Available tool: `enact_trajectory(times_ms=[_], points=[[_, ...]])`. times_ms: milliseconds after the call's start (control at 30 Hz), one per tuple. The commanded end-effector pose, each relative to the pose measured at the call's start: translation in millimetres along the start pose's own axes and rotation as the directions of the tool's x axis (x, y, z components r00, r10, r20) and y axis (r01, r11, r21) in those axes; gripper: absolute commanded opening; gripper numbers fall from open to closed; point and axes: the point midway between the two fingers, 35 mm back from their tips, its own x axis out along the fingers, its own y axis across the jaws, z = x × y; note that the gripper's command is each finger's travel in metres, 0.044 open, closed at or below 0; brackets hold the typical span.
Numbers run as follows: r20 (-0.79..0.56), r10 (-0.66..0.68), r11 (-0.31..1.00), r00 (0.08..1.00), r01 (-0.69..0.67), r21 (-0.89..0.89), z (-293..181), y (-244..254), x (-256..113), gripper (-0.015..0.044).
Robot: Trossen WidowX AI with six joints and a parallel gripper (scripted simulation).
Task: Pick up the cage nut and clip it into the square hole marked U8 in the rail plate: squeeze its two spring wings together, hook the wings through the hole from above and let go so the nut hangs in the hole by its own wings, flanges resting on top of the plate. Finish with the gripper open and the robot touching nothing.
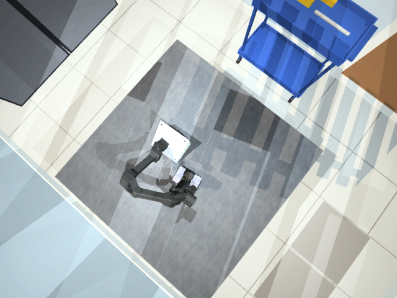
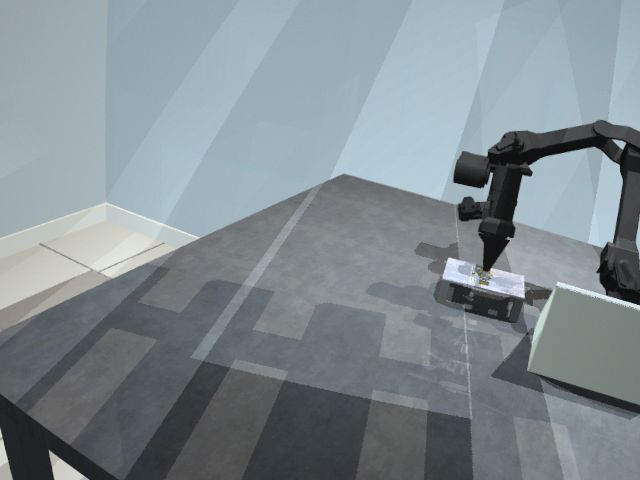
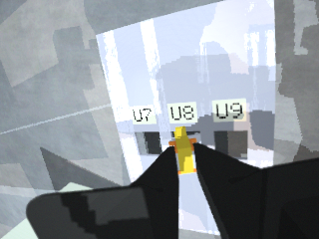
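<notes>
Cage nut [image 2: 483, 283] [image 3: 184, 151], yellow with orange tips, sits clamped in the fingers of the gripper [image 2: 485, 268] [image 3: 183, 151] over the U8 hole [image 3: 193, 134], between U7 on the left and U9 on the right; the rail plate [image 1: 196, 181] [image 2: 509, 282] [image 3: 199, 90] stands near the pale sloped block [image 1: 171, 136] [image 2: 586, 341], pick-up complete, wings apparently squeezed, though how deep they reach is hidden, with seating to confirm, release and withdrawal left to do
</notes>
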Motion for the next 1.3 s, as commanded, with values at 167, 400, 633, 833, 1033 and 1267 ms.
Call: enact_trajectory(times_ms=[167, 400, 633, 833, 1033, 1267], points=[[0.001, 0.024, 1.0, 1.0, -0.024, -0.004, -0.5, -0.6, -0.3, 0.0026], [0.001, 0.025, 1.0, 1.0, -0.025, -0.004, -0.6, -1.7, -0.3, 0.0026], [0.001, 0.037, 0.999, 0.999, -0.037, -0.004, -0.6, -2.4, -0.4, 0.0026], [0.001, 0.04, 0.999, 0.999, -0.04, -0.004, -0.7, -3.2, -0.5, 0.0026], [0.001, 0.048, 0.999, 0.999, -0.048, -0.004, -0.7, -3.9, -0.6, 0.0026], [0.001, 0.058, 0.998, 0.998, -0.058, -0.004, -0.7, -4.9, -0.7, 0.0026]])
